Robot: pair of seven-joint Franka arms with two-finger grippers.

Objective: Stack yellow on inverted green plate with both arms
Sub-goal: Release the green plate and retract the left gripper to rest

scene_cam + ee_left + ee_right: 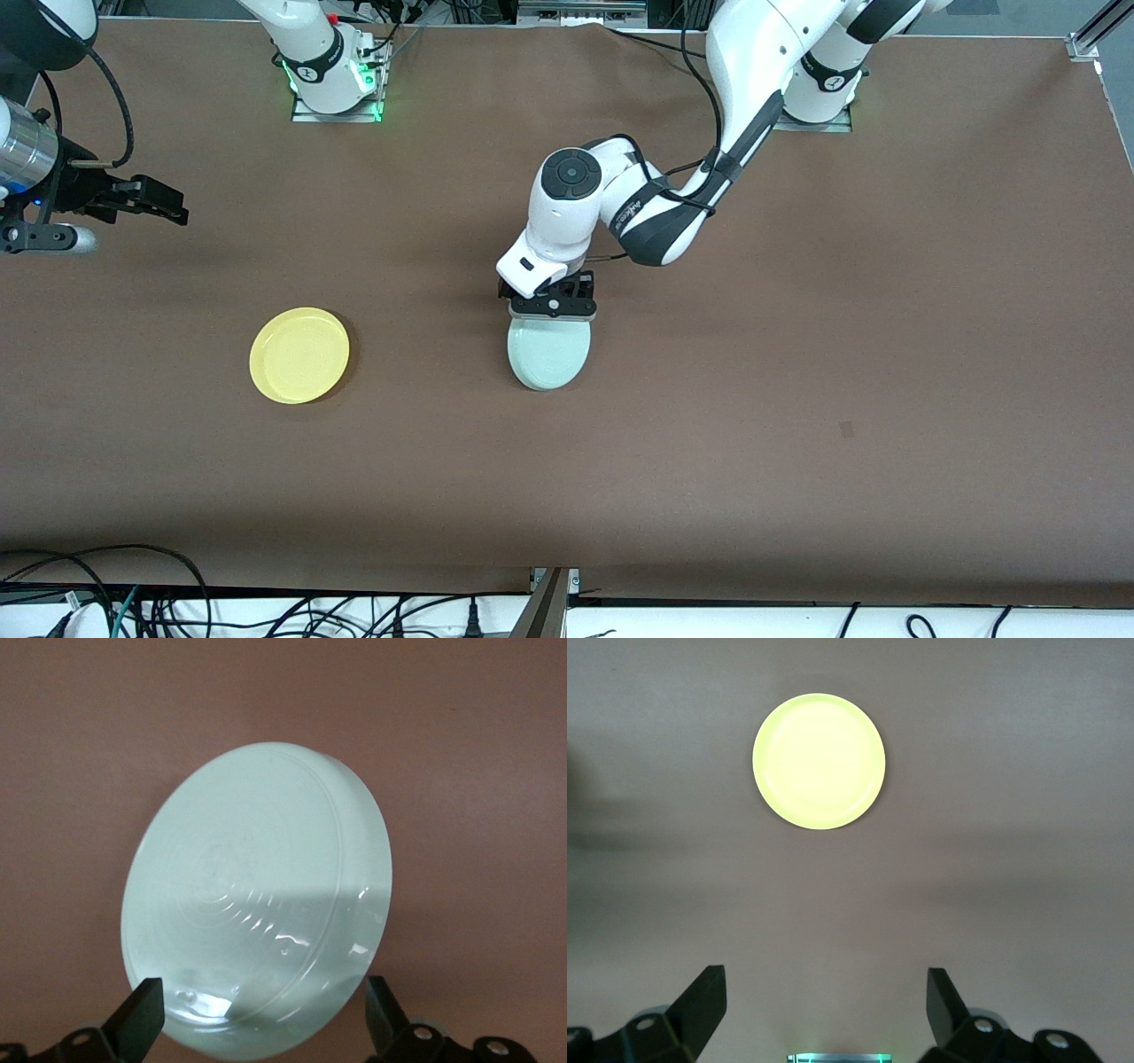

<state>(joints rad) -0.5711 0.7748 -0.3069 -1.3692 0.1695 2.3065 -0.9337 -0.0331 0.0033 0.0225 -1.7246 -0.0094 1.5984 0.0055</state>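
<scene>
The brown table [797, 372] carries 2 plates. The green plate [549, 352], near the middle, shows ringed underside in the left wrist view, tilted; the left gripper [551, 303] stands spread wide at its rim, fingers [142, 1014] either side. The yellow plate [299, 354] lies flat toward the right arm's end. The right gripper [151, 199] waits released.

Two glossy white jointed robot arms [611, 204] with black joint bands, black cables, black two-finger grippers [551, 306], green-lit bases.
</scene>
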